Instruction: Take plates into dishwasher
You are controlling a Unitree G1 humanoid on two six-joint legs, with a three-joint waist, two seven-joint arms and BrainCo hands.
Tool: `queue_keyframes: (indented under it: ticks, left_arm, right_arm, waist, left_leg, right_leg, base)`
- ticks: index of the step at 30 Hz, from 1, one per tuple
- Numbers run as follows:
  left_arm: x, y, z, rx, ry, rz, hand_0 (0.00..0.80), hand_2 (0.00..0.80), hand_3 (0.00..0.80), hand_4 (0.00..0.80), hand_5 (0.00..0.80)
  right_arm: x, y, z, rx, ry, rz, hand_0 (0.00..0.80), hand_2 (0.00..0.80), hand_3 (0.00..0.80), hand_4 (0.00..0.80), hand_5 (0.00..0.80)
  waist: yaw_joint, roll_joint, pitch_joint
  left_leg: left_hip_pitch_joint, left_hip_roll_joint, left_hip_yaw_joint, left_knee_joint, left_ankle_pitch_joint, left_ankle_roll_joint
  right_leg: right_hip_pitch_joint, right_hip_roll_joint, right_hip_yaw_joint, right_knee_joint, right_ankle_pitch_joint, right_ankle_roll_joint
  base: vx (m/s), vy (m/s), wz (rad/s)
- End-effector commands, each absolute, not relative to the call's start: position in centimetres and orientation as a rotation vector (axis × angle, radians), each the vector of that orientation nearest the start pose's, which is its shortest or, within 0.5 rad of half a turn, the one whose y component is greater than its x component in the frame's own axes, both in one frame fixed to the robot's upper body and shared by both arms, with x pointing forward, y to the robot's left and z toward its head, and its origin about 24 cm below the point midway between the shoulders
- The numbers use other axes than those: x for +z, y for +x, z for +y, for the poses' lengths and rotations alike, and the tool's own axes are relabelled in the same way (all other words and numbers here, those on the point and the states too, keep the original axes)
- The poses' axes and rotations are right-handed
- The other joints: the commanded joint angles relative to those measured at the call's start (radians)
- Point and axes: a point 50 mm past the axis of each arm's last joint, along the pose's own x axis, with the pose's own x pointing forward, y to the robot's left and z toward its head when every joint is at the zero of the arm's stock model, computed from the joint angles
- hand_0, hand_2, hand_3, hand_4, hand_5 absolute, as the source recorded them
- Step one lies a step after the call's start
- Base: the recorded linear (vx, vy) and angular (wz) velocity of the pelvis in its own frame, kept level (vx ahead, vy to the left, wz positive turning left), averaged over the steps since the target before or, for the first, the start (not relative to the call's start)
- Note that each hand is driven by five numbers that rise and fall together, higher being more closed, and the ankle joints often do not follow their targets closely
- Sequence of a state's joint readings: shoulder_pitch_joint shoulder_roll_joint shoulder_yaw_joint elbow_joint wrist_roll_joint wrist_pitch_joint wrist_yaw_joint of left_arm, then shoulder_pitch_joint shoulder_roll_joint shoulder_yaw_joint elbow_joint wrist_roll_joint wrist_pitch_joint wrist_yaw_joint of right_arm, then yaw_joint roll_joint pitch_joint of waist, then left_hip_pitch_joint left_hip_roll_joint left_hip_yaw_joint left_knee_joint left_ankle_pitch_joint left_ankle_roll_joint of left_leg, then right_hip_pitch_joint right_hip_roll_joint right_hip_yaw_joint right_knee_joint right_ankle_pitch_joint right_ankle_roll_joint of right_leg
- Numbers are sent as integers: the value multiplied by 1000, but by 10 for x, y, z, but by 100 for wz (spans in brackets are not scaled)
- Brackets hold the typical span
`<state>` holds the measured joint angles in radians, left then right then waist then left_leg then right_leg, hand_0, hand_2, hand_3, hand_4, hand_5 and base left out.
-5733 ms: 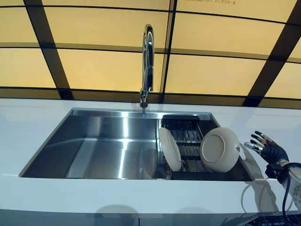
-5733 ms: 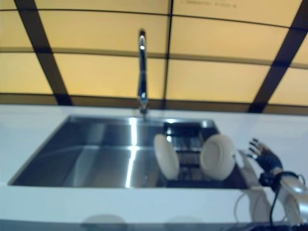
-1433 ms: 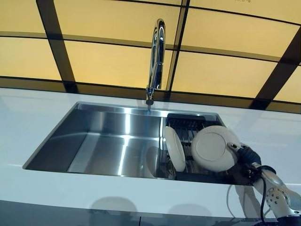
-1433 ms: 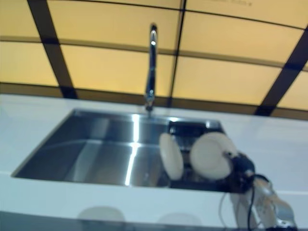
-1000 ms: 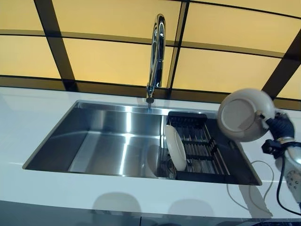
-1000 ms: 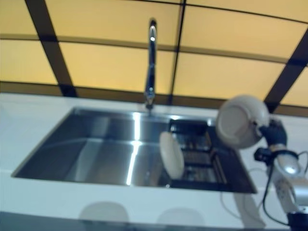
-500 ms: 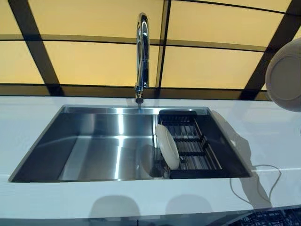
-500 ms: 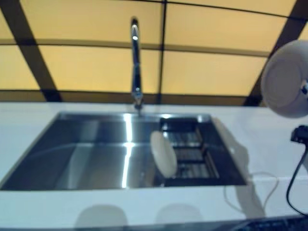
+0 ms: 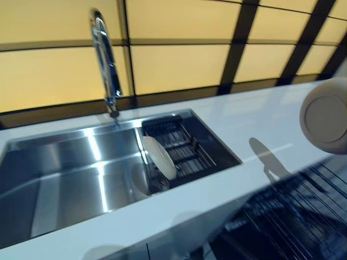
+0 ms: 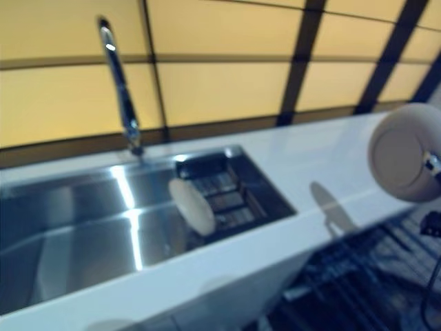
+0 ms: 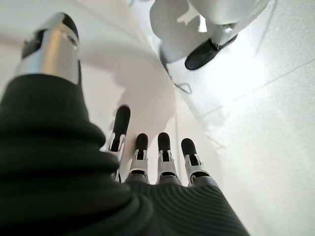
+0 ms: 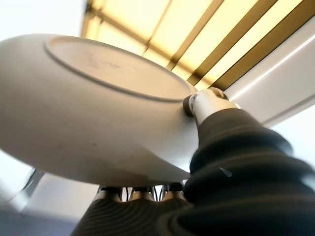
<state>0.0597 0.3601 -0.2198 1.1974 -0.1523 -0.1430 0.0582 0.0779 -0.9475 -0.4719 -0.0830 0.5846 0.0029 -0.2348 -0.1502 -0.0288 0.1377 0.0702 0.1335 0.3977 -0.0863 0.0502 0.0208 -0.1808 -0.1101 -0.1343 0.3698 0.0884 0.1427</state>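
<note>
A round cream ceramic plate (image 9: 327, 116) is held up in the air by the right robot hand (image 12: 206, 105), whose thumb and fingers are clamped on the plate's rim. Earlier, this plate was standing on edge in the black wire drying rack (image 9: 180, 149) in the stainless steel sink (image 9: 65, 168); it is now carried well clear of the sink, past the end of the white counter (image 9: 255, 130). The whole view has also swung rightward, so the camera has turned with the move. Below the held plate, the dark wire rack of the open dishwasher (image 9: 293, 216) is now seen. One more cream plate (image 9: 160, 157) is left standing on edge in the drying rack, well away from the right robot hand. The left robot hand (image 11: 147, 157) is shown only in its wrist view, idle, fingers straight and apart, holding nothing. The lift appears done; lowering the plate into the dishwasher rack is judged to be the step in hand.
</note>
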Motion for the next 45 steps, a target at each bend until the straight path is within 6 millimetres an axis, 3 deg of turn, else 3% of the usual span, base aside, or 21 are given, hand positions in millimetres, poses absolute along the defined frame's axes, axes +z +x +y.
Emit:
queue_keyframes:
  ticks: [1,5,6,7,9,12,13,15,18,19,22,23,33,42,45]
  left_arm:
    - [-130,125,285,184,359,971,0,0,0,0,0]
    - [-127,129,290,202,369,973,0,0,0,0,0]
    - [-126,128,293,219,373,978,0,0,0,0,0]
    - [-126,128,294,218,374,980,0,0,0,0,0]
    - [-123,129,300,255,377,974,0,0,0,0,0]
    - [-120,134,303,273,391,959,0,0,0,0,0]
    - [-118,140,301,263,398,943,0,0,0,0,0]
    - [-119,142,294,237,391,922,0,0,0,0,0]
    - [-124,144,276,184,370,889,0,0,0,0,0]
    - [-126,144,272,176,360,885,0,0,0,0,0]
    - [-131,140,263,168,331,903,0,0,0,0,0]
    - [-132,137,261,166,329,916,0,0,0,0,0]
    - [-139,129,259,161,312,970,0,0,0,0,0]
    - [-138,138,246,118,300,933,0,0,0,0,0]
    - [-139,138,242,113,298,931,0,0,0,0,0]
  right_arm:
    - [240,228,-342,-415,-296,-532,800,800,800,800,800]
    - [229,241,-329,-341,-304,-478,800,800,800,800,800]
    - [227,244,-326,-307,-296,-459,800,800,800,800,800]
    - [227,244,-326,-304,-296,-459,800,800,800,800,800]
    - [220,250,-319,-238,-266,-441,800,800,800,800,800]
    - [216,251,-315,-195,-262,-433,800,800,800,800,800]
    - [212,249,-313,-174,-272,-419,800,800,800,800,800]
    - [209,247,-312,-161,-309,-403,800,800,800,800,800]
    - [201,248,-307,-129,-376,-356,800,800,800,800,800]
    - [200,250,-305,-119,-401,-345,800,800,800,800,800]
    - [191,261,-296,-75,-433,-294,800,800,800,800,800]
    - [188,264,-294,-65,-441,-277,800,800,800,800,800]
    - [163,264,-277,-53,-600,-230,800,800,800,800,800]
    - [152,257,-261,-72,-795,-288,800,800,800,800,800]
    - [144,259,-254,-66,-764,-270,800,800,800,800,800]
  waist:
    - [50,-46,-32]
    - [85,-69,-56]
    - [89,-81,-66]
    - [87,-84,-69]
    - [84,-103,-65]
    - [85,-107,-60]
    - [83,-110,-51]
    - [77,-106,-40]
    - [77,-98,-22]
    - [83,-91,-16]
    - [107,-78,-12]
    - [113,-71,-16]
    - [103,-29,-25]
    - [115,-17,-24]
    - [121,-15,-23]
  left_leg:
    - [-59,-90,-74,55,-53,24]
    - [-129,-70,17,70,-29,22]
    - [-147,-53,58,69,-14,14]
    - [-139,-61,40,63,-32,7]
    - [-180,-21,86,99,-25,-10]
    - [-207,28,104,118,2,-40]
    - [-228,59,91,128,32,-74]
    - [-239,72,79,134,47,-90]
    - [-262,70,27,169,46,-102]
    - [-275,78,17,181,61,-94]
    - [-270,61,-128,167,59,-105]
    - [-264,63,-149,153,64,-110]
    - [-223,84,-156,87,100,-138]
    - [-221,79,-177,84,102,-137]
    - [-221,77,-184,85,103,-137]
  right_leg:
    - [124,-119,22,-49,76,6]
    - [256,-144,-9,-84,78,29]
    - [293,-119,-30,-140,39,28]
    - [302,-119,-24,-142,21,37]
    - [312,-77,-41,-209,-45,22]
    - [345,-32,-60,-297,-130,4]
    - [362,0,-52,-346,-157,-16]
    - [356,17,-39,-352,-161,-34]
    - [345,26,-13,-353,-166,-62]
    - [331,31,-7,-350,-157,-75]
    - [310,26,37,-340,-164,-85]
    - [302,26,43,-343,-159,-86]
    - [272,8,-5,-328,-162,-75]
    - [275,-1,-24,-319,-164,-66]
    - [280,-3,-25,-318,-164,-65]
  base:
    - [-253,-133,-65]
    - [-286,-227,-86]
    - [-143,-207,-104]
    - [-208,-300,-122]
    - [-253,-370,-112]
    - [-218,-410,-84]
    - [-164,-386,-60]
    - [-162,-299,-37]
    - [-170,-113,-12]
    - [-201,6,8]
    - [-91,56,-5]
    - [-36,58,-21]
    - [-9,68,5]
    - [6,29,6]
    - [0,0,0]
